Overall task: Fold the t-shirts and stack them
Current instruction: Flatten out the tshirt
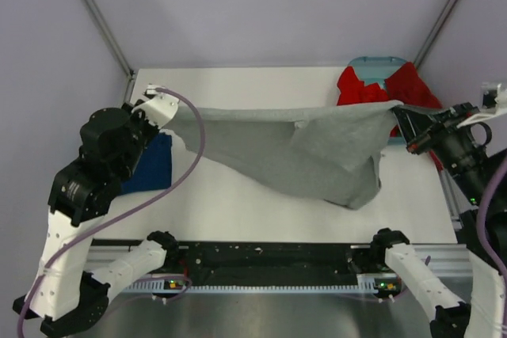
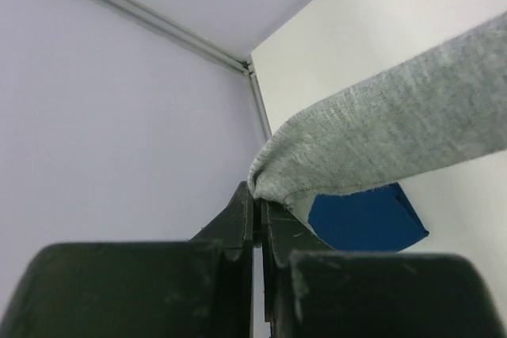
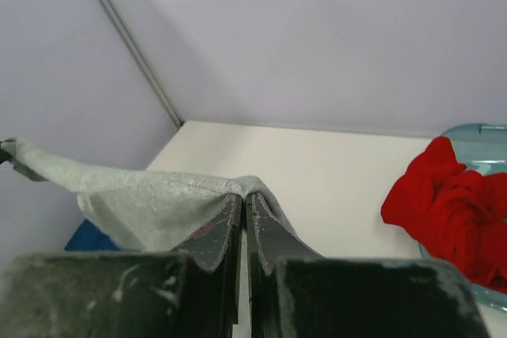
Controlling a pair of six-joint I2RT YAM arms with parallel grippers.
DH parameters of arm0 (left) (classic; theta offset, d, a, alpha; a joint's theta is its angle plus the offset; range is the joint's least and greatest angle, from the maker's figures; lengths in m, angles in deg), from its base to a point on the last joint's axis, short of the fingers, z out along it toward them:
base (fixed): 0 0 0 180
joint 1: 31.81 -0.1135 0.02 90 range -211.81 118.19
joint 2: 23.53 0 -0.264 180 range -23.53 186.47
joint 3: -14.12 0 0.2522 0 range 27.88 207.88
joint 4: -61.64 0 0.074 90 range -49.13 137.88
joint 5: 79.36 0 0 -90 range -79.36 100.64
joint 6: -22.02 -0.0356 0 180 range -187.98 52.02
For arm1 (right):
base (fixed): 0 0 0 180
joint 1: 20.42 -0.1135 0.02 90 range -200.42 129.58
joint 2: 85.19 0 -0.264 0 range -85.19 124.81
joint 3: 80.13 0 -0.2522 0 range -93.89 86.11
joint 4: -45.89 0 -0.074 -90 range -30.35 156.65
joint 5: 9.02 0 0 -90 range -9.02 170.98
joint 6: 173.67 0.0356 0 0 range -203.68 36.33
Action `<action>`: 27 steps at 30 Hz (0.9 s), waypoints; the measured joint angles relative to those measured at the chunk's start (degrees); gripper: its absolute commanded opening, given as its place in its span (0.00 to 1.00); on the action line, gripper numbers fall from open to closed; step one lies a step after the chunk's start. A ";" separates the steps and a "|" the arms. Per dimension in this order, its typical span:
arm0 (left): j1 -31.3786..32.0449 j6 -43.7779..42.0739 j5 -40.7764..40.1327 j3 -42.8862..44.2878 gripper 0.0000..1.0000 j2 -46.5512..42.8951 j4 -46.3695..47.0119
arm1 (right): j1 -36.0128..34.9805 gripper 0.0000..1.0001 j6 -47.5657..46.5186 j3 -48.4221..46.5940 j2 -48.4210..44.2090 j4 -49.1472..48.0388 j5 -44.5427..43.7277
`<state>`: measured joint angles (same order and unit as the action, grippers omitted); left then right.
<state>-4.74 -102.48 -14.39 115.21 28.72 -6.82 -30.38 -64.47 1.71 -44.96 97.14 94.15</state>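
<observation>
Grey t-shirt (image 1: 317, 148) hangs stretched midair; navy t-shirt (image 1: 154, 165) lies flat left; red t-shirts (image 1: 372, 89) heaped far-right.

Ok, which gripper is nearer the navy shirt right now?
Left. The left gripper holds one end of the grey shirt high up on the navy shirt's side; the right gripper pinches the other end far across, beside the red shirts.

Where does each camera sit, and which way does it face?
Top external: above and behind the bases, looking down at the table; left arm and right arm stretch the grey t-shirt.
Left wrist: faces the far-left corner; shut left fingers, navy t-shirt.
Right wrist: faces left across the table; shut right fingers, red t-shirts, basket.
Shared: all show the grey t-shirt.
</observation>
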 measured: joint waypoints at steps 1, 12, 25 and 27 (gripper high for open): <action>0.00 0.00 -0.74 0.66 0.00 -0.63 -0.50 | 0.00 0.00 0.04 -0.94 -0.81 0.46 0.50; -3.41 -2.73 -6.75 -1.70 0.00 10.75 6.05 | 0.00 0.00 2.27 1.53 11.74 -4.92 4.76; -12.02 -7.65 -5.20 26.47 0.00 38.77 19.23 | 3.30 0.00 2.05 -29.90 50.60 -10.03 3.63; -12.28 -8.15 -4.70 27.15 0.00 37.73 21.11 | 3.43 0.00 1.99 -32.46 49.51 -11.04 3.67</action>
<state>-17.02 -110.64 -19.09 142.36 66.45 14.29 -26.95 -62.48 -30.75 4.55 86.10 97.82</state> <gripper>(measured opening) 0.019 0.008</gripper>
